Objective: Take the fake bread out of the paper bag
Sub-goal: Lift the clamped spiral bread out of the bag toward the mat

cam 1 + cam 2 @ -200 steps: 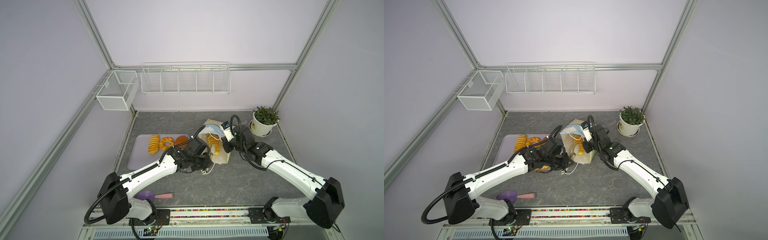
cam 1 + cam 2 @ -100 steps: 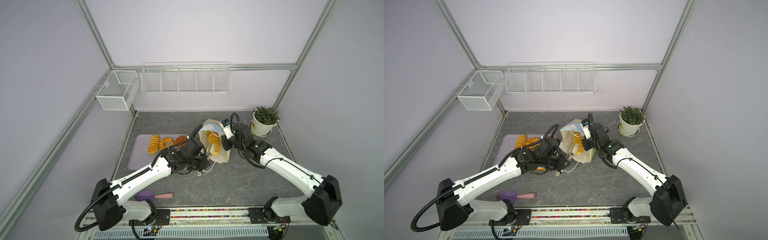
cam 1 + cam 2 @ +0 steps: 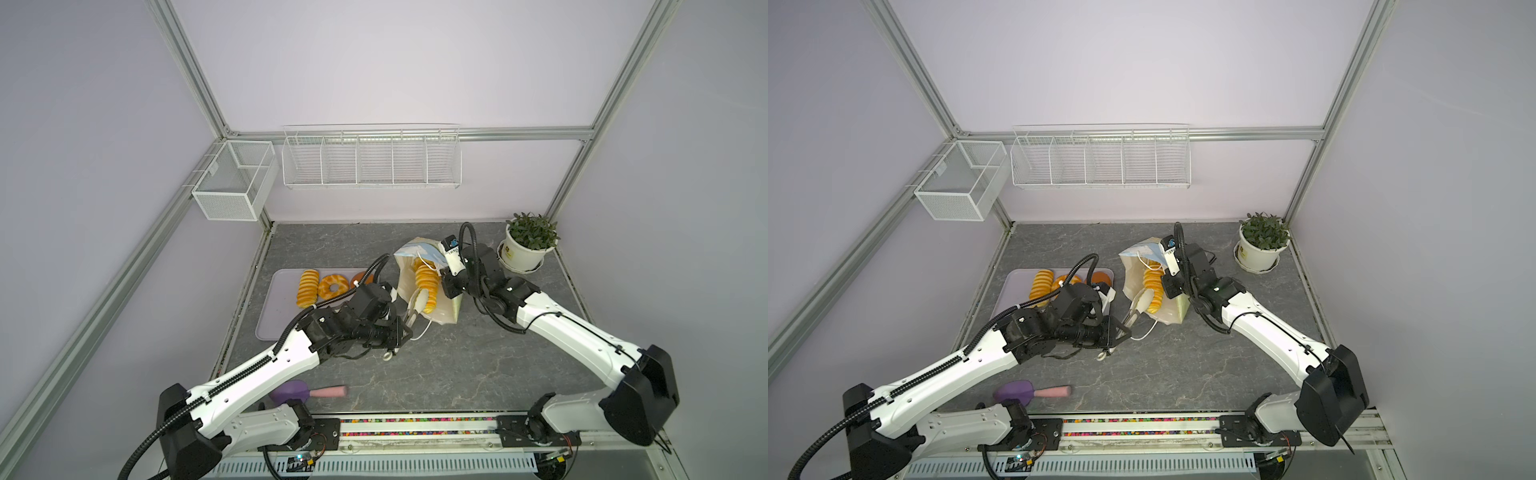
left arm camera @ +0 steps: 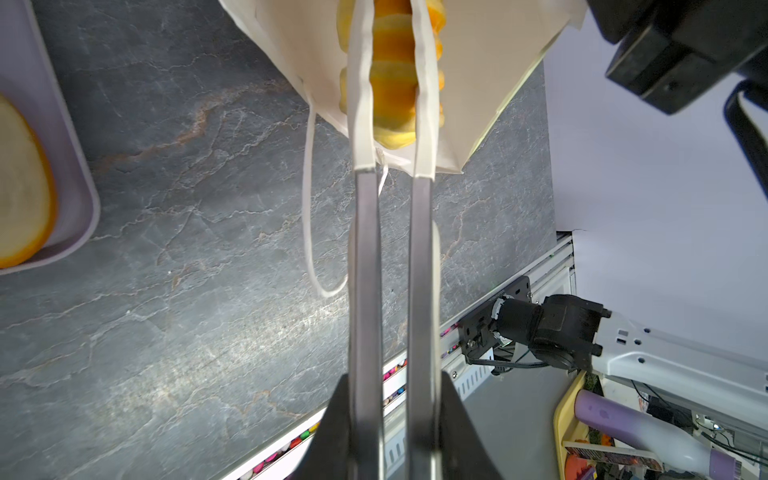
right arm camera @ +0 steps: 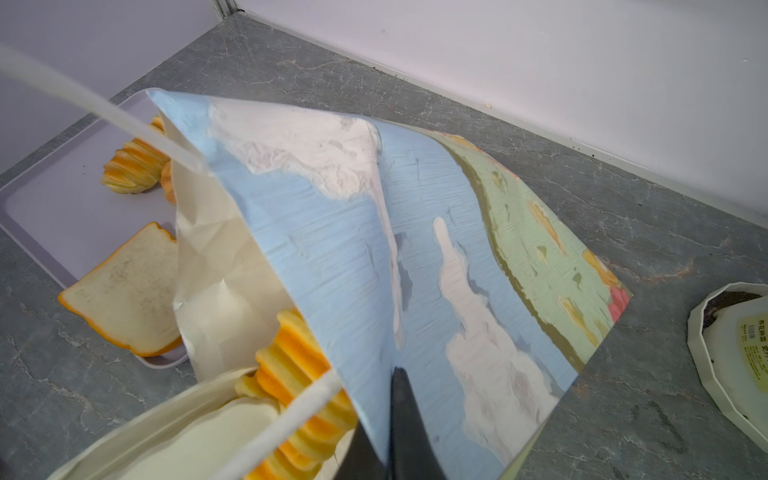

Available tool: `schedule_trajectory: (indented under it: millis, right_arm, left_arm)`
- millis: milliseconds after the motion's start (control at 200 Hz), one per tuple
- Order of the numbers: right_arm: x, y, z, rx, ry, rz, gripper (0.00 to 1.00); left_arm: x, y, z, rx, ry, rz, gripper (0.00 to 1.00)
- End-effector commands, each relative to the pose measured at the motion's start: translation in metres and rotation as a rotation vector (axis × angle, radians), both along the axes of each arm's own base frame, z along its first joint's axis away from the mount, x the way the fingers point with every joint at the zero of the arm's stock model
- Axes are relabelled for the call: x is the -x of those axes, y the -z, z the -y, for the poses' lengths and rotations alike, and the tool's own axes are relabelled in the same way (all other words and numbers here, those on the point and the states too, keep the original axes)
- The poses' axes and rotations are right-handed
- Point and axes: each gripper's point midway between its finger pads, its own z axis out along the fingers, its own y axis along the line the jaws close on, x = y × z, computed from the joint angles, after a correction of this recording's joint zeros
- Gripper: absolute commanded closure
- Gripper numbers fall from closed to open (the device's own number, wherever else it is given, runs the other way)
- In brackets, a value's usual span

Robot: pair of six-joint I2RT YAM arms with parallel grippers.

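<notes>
Ridged loaf (image 3: 427, 286): golden-orange, lying in the mouth of the paper bag, pinched between the left jaws.
Left jaws: long, thin and almost closed, reaching in through the bag's open end, with white-taped pads (image 4: 360, 83) pressed on either side of the loaf.
Paper bag (image 3: 442, 313): on its side on the desk, white inside, printed outside with blue sky, clouds and green meadow. Open end facing the left jaws, upper wall raised above the loaf.
Right jaws: fully closed on the bag's upper wall near the rim, one dark finger (image 5: 405, 415) showing against the printed paper.
Cord handle (image 4: 307, 208): white loop trailing on the desk just beside the left jaws.
Tray (image 3: 274, 316): lilac, flat on the desk, beside the left jaws on the side away from the right jaws.
On the tray: second ridged loaf (image 3: 308, 288), braided ring (image 3: 333, 285), round bun (image 3: 358, 277) partly behind a cable, pale toast slice (image 5: 124, 286) at the edge nearest the bag.
Desk (image 3: 457, 374): dark grey, marbled.
Potted plant (image 3: 528, 245): white pot, to the right of the right jaws, apart from the bag.
Scoop (image 3: 305, 391): purple with a pink handle, well behind the left jaws.
Mesh basket (image 3: 235, 180), wire rack (image 3: 372, 158): on the frame, far beyond both jaws' tips.
</notes>
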Motion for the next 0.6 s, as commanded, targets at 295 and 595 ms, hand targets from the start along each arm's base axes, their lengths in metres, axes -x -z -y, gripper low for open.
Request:
schedule_trajectory:
  millis: [295,595]
  right_arm:
    - [0.0,-0.003,0.003,0.008,0.023,-0.006,0.93]
    - [-0.001,-0.004,0.006,0.006,0.03,-0.003,0.93]
  left_arm:
    - [0.028,-0.027,-0.023,0.048,0.102,0.059,1.0]
    - [0.039,-0.056,-0.051,0.091,0.097,0.175,1.0]
